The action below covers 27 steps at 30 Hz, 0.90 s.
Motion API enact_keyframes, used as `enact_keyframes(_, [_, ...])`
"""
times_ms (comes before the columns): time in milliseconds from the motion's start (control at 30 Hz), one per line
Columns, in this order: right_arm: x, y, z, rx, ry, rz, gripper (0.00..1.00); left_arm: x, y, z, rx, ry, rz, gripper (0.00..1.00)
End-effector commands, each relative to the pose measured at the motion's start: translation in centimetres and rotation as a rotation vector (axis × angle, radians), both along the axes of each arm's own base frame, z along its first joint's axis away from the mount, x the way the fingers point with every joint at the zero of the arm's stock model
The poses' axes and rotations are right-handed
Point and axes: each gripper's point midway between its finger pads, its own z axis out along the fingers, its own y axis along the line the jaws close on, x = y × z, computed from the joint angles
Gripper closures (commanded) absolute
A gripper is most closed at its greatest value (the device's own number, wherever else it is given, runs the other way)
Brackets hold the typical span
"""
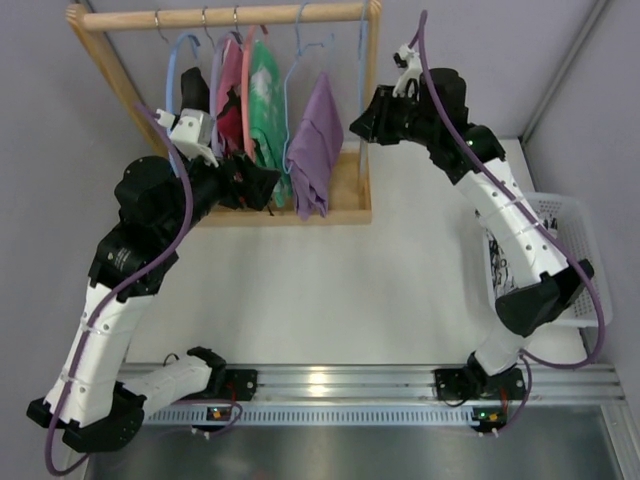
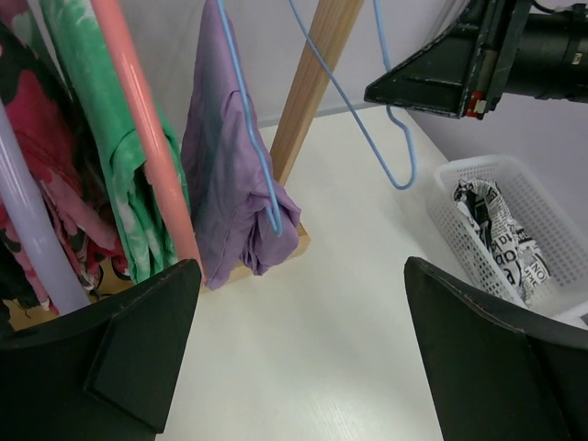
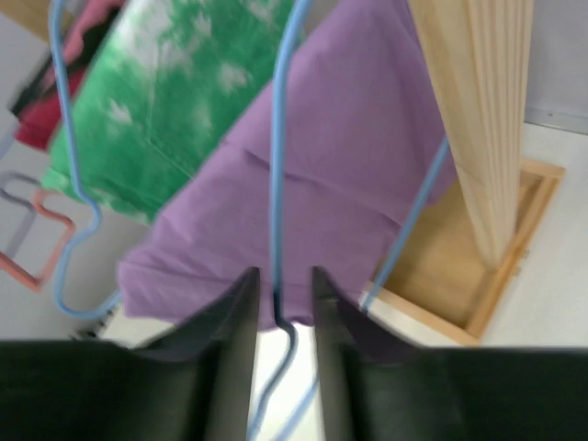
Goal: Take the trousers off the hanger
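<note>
The trousers [image 2: 496, 230], white with black scribble print, lie crumpled in the white basket [image 2: 551, 197] at the right, off the hanger; in the top view [image 1: 498, 262] my right arm partly hides them. The bare light-blue wire hanger [image 3: 276, 184] hangs at the right end of the rack [image 1: 362, 60]. My right gripper [image 3: 285, 285] has its fingers narrowly apart around the hanger's wire, with a gap on each side. In the top view it [image 1: 360, 122] is by the rack's right post. My left gripper [image 2: 303, 312] is wide open and empty, up by the hanging clothes.
The wooden rack [image 1: 230, 15] holds several other hangers with a purple garment [image 1: 315, 140], a green patterned top [image 1: 265, 100] and pink and dark clothes. Its right post [image 3: 487, 110] stands close to my right gripper. The basket [image 1: 565, 215] sits at the table's right edge.
</note>
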Motion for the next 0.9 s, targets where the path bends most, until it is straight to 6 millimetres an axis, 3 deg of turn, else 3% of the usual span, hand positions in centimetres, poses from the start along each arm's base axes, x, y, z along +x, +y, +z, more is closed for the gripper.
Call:
enact_keyframes(0, [-1.2,-0.4,1.0,0.008,-0.043,0.034,0.64,-0.7,-0.5,0.3,0.084,0.006,-0.071,0.01])
enact_keyframes(100, [-1.9,-0.9,0.8,0.01,-0.059,0.029,0.42,-1.4,-0.8,-1.0,0.149,0.04,-0.123,0.01])
enact_keyframes(267, [-3.8,-2.3,1.6,-0.007,-0.11,0.023,0.28,-2.3,-0.1,-2.8,0.24,0.062,-0.145,0.01])
enact_keyframes(333, [-4.3,-2.9,1.0,-0.028,-0.113,0.015,0.24,-2.8,0.6,-4.0,0.313,0.084,-0.154,0.01])
enact_keyframes(367, [-5.2,-3.5,1.8,-0.031,-0.147,0.013,0.22,-3.2,0.4,-4.4,0.318,0.103,-0.176,0.01])
enact_keyframes(400, [-5.4,-3.9,0.9,-0.051,-0.142,0.007,0.14,-3.4,0.6,-4.7,0.355,0.094,-0.192,0.01])
enact_keyframes(467, [-6.8,-5.2,1.9,-0.066,-0.199,-0.009,0.07,-4.7,0.9,-5.3,0.369,0.108,-0.217,0.01])
enact_keyframes(500, [-7.0,-5.8,1.1,-0.086,-0.197,-0.026,0.01,-5.0,1.0,-5.6,0.378,0.116,-0.222,0.01])
enact_keyframes(567, [-8.6,-7.2,1.9,-0.104,-0.253,-0.037,0.01,-6.0,1.4,-7.0,0.405,0.152,-0.242,0.01])
enact_keyframes(600, [-8.8,-7.8,0.9,-0.127,-0.246,-0.05,0.01,-6.4,1.4,-7.5,0.422,0.151,-0.27,0.01])
enact_keyframes(667, [-10.5,-9.5,1.4,-0.143,-0.289,-0.065,0.01,-6.6,2.2,-9.2,0.447,0.185,-0.254,0.01])
enact_keyframes(733, [-11.3,-10.8,-0.1,-0.175,-0.284,-0.079,0.01,-6.7,3.4,-9.8,0.481,0.187,-0.203,0.01])
enact_keyframes(767, [-12.6,-11.6,0.5,-0.181,-0.318,-0.085,0.01,-6.6,3.8,-10.6,0.493,0.204,-0.183,0.01])
enact_keyframes(800, [-13.0,-12.0,-0.8,-0.199,-0.303,-0.084,0.01,-6.8,4.3,-10.6,0.498,0.198,-0.164,0.01])
enact_keyframes(867, [-14.7,-13.2,-0.8,-0.207,-0.333,-0.094,0.01,-6.6,5.2,-11.6,0.525,0.214,-0.125,0.01])
